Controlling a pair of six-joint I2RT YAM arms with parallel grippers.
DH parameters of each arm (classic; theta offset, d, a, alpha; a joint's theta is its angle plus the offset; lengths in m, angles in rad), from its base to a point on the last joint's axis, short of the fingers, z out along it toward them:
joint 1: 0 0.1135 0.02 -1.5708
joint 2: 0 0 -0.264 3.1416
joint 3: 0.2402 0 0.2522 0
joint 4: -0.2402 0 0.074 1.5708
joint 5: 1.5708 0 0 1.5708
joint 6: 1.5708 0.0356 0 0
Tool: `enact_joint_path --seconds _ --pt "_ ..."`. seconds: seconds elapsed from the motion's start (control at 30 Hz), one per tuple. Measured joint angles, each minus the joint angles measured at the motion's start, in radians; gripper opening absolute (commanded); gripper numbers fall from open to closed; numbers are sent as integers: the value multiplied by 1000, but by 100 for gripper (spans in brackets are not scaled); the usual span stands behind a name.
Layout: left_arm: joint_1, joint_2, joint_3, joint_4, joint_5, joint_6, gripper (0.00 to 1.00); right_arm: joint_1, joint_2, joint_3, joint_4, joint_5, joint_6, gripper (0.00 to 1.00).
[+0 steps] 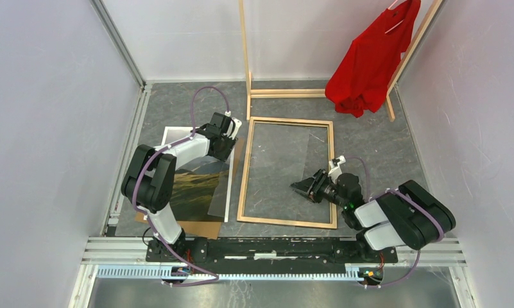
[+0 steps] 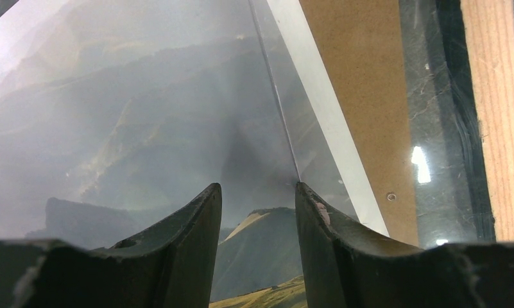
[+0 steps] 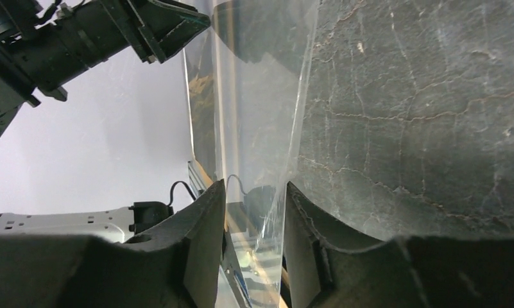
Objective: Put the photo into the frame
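My right pincer (image 3: 249,189) straddles the clear sheet (image 3: 260,96), grip unverifiable, left pincer (image 2: 258,189) half open; a slip would scuff the photo (image 1: 199,183).

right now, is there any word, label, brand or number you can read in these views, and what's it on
No readable text in any view.
the photo: a picture of hills only, no caption.
the frame: bare wood, no label or sticker showing.
red shirt: no print or tag visible.
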Motion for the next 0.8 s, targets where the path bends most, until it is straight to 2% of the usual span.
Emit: enact_joint_path --seconds 0.17,0.23,0.43,0.63,0.8 --pt "0 0 0 0 0 0 53 0 42 13 4 0 -18 17" --pt "0 0 0 0 0 0 53 0 40 13 4 0 -26 14" --pt "0 0 0 -1 -1 1 57 1 -98 20 -137 25 -125 8" --pt "0 0 10 -7 -4 13 78 1 -291 58 -369 91 -271 7" --pt "0 0 20 -24 -3 27 82 -16 -355 78 -520 123 -349 7"
